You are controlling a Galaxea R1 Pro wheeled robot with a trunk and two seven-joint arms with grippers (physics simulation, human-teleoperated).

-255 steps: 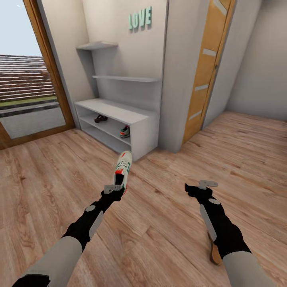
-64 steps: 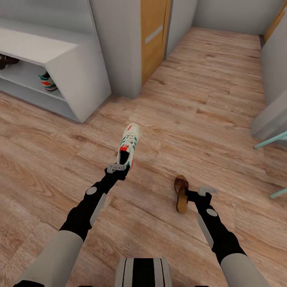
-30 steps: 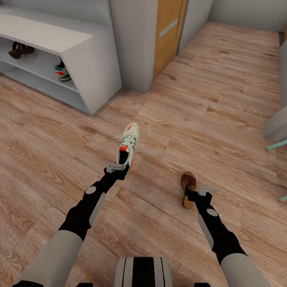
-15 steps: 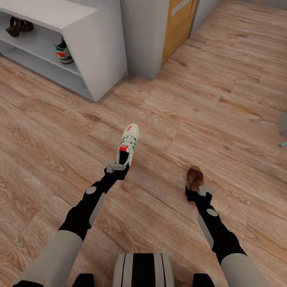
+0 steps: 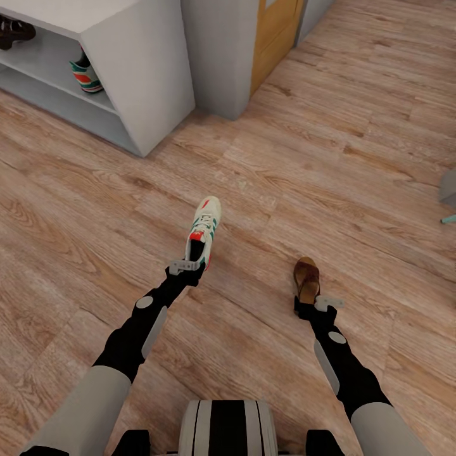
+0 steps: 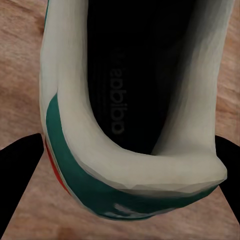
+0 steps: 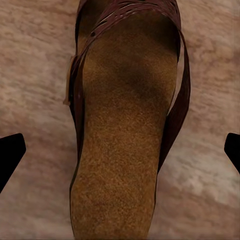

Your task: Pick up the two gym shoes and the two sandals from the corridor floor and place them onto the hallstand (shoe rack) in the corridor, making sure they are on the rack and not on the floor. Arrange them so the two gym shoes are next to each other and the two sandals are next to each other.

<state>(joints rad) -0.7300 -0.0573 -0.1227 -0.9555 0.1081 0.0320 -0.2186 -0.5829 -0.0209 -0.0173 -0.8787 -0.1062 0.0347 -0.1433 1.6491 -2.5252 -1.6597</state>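
Sneaker first: the white lace-up gym shoe [image 5: 204, 233] with green side stripes and a red-orange heel patch is held off the light brown wood-plank corridor floor [image 5: 354, 145] by the left gripper [image 5: 183, 267], whose fingers are clamped on its heel rim; the left wrist view looks straight into the dark opening. The grip takes only the back edge, so the shoe could swing or slip out when the arm or base moves quickly.

On the floor lies the dark brown strapped leather sandal [image 5: 307, 280] with a tan insole, its heel just in front of the right gripper [image 5: 315, 305]. The right wrist view shows the black fingers [image 7: 11, 153] spread wide, one on each side of the sandal, touching nothing. The sandal is flat and low, so closing too high would probably miss it, and pushing down could scrape the fingers on the planks or shove it away.

On the middle shelf of the pale grey-white hallstand [image 5: 152, 82] stand a second gym shoe [image 5: 85, 74] and another sandal [image 5: 11, 30]. Driving close with both arms extended risks knocking the held shoe against the hallstand's corner.
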